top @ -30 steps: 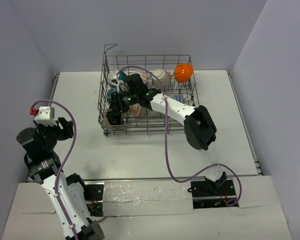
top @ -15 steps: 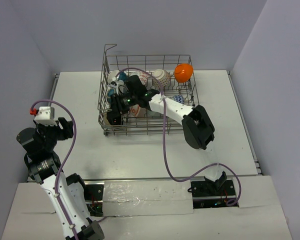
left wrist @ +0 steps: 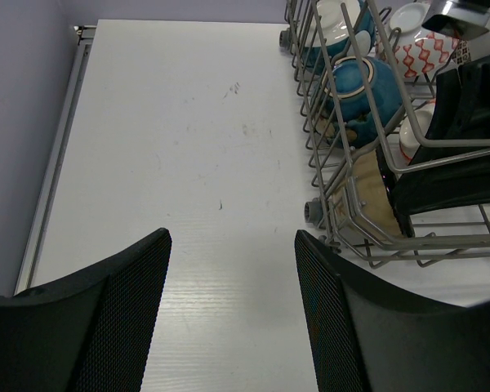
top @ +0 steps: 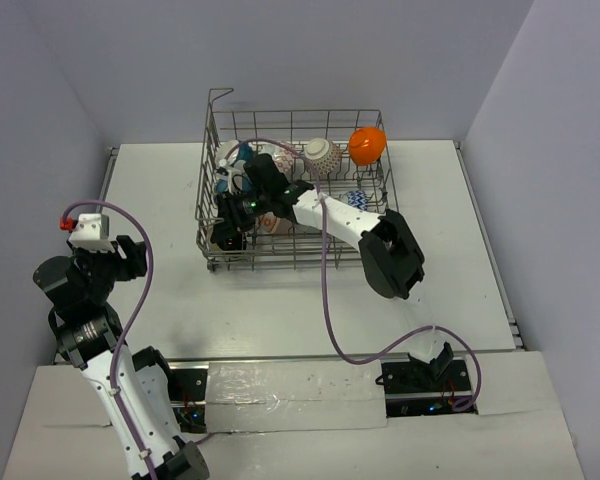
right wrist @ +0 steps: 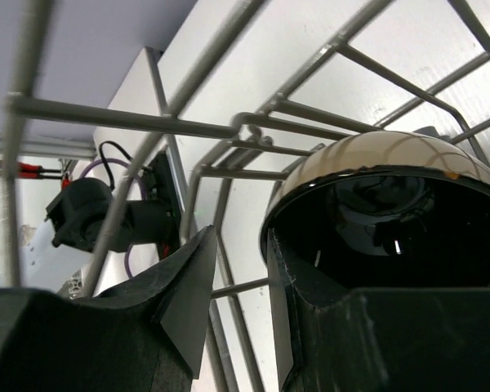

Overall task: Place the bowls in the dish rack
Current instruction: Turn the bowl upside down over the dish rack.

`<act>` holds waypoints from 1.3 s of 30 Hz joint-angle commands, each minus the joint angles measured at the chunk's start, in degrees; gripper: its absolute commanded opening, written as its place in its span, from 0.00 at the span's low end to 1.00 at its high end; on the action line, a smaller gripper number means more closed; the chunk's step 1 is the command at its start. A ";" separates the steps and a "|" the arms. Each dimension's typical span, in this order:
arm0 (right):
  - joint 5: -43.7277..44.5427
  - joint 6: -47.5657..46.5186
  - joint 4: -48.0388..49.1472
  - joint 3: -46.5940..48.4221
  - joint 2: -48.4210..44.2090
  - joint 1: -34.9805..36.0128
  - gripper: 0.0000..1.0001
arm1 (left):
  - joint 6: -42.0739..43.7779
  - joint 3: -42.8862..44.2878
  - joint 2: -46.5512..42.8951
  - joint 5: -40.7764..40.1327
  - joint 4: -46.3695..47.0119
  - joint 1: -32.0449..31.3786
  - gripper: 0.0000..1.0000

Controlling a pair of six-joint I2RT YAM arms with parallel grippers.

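Right gripper (right wrist: 238, 261) is spread astride the black bowl (right wrist: 367, 204) rim (dish rack (top: 280, 262), front-left corner); left gripper (left wrist: 231, 245) is likewise parted.

Bright, even light with soft shadows.
Glints sat on the black bowl (right wrist: 376, 229); rack (right wrist: 122, 114) wires near the right wrist camera were blurred.

Black bowl (right wrist: 367, 204) partly hidden behind right pincer (right wrist: 241, 245), dish rack (left wrist: 416, 242) cut off at edge.
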 commanded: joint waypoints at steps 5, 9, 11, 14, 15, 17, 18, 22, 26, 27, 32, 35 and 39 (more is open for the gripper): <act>0.87 -1.89 -0.64 3.27 1.07 0.66 0.39 | -0.10 -0.16 -0.50 1.62 1.29 0.33 0.68; 0.78 -2.24 -0.90 3.53 1.42 0.75 0.39 | -0.19 -0.08 -0.50 1.62 1.20 0.33 0.68; 0.78 -2.33 -0.90 3.62 1.51 0.75 0.34 | -0.19 -0.08 -0.50 1.62 1.29 0.33 0.68; 0.70 -2.24 -0.99 3.62 1.59 0.66 0.21 | -0.02 0.01 -0.50 1.62 1.20 0.33 0.68; 0.69 -2.41 -0.99 3.62 1.59 0.66 0.18 | -0.02 -0.08 -0.50 1.62 1.20 0.33 0.68; 0.78 -2.33 -0.90 3.62 1.51 0.67 0.08 | -0.10 -0.08 -0.50 1.63 1.20 0.33 0.68; 0.87 -2.50 -1.07 3.62 1.42 0.66 0.05 | -0.10 -0.08 -0.50 1.62 1.20 0.33 0.68; 1.31 -2.68 -1.34 3.36 0.89 0.49 0.00 | -0.10 -0.16 -0.50 1.62 1.20 0.33 0.68; 1.22 -2.59 -1.25 2.66 -0.42 -0.04 0.00 | -0.10 -0.16 -0.50 1.63 1.20 0.33 0.68; 0.96 -2.33 -1.08 2.40 -0.69 -0.04 0.00 | -0.10 -0.16 -0.41 1.62 1.20 0.25 0.68; -1.41 1.35 2.69 -1.38 -3.59 -1.88 0.00 | -0.10 -0.08 -0.41 1.80 1.20 0.33 0.68; -3.26 5.04 6.46 -4.19 -5.26 -3.20 0.00 | -0.10 -0.25 -0.41 1.71 1.20 0.33 0.68; -6.07 10.85 12.80 -9.54 -7.10 -5.22 0.00 | -0.19 -0.25 -0.41 1.71 1.29 0.33 0.68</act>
